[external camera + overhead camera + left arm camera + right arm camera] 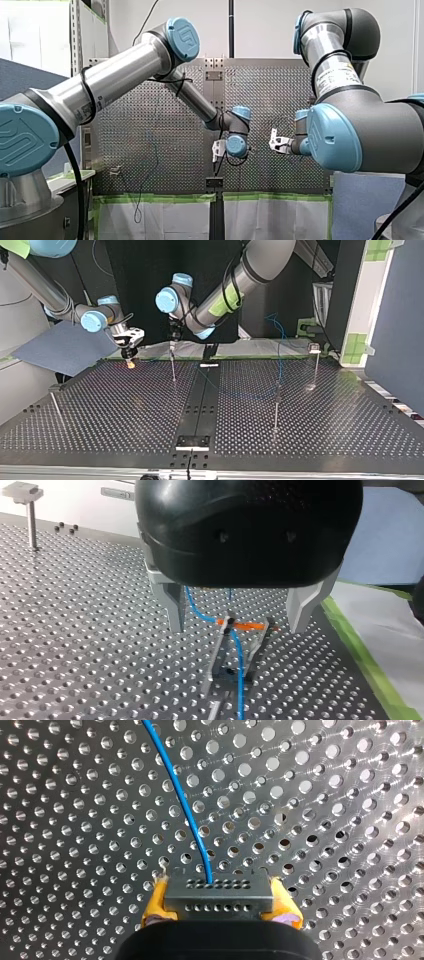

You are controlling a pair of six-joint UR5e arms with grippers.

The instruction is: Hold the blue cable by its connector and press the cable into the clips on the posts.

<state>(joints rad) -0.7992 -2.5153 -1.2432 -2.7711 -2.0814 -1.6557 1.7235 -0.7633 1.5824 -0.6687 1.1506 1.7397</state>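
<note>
Front view: my left arm enters from frame left, with the left end effector at about the centre. My right arm enters from frame right, with the right end effector just right of centre. The two are near each other but apart, in front of the perforated desk. Finger spacing cannot be read here. Top view (sides crossed): the right end effector sits at upper left, low over the desk's far edge, with an orange-yellow glint at its tip. The left end effector is at upper centre, directly above a thin post. Other posts stand at lower left, right of centre and upper right. The blue cable drops in at upper right, passes the right-of-centre post, then trails along the desk toward centre. Left wrist view: the metal fingers are spread wide and grip nothing. The post's clip lies between and ahead of them, touching neither. The blue cable passes the clip and runs on down beside the post; I cannot tell whether it is seated in the clip. An orange strip juts sideways from the clip. Right wrist view: the yellow pads are clamped on the ends of a grey connector. The blue cable leaves the connector's middle and runs ahead over the desk.
</note>
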